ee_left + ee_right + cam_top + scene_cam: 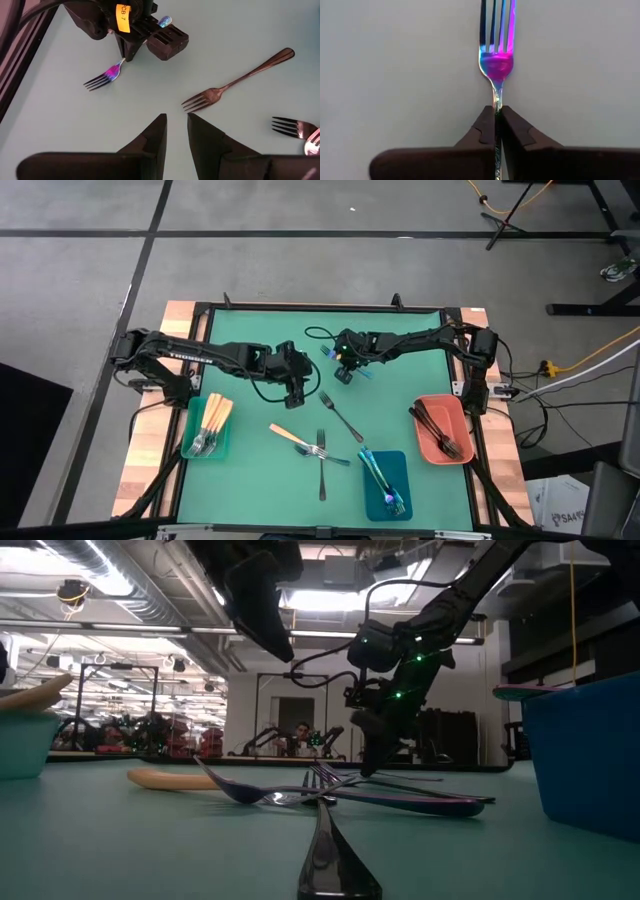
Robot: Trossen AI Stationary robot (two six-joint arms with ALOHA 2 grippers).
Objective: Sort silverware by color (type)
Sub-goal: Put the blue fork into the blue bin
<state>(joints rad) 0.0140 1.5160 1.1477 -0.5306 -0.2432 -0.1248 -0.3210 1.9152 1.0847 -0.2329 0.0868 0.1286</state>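
right gripper (498, 116) — pinching iridescent fork (496, 55) by its handle (tines ahead) | left gripper (176, 131) — slightly spread, empty | dark fork (235, 82) just beyond it

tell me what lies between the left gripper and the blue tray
In the high view, between the left gripper and the blue tray lies one dark fork on bare mat.
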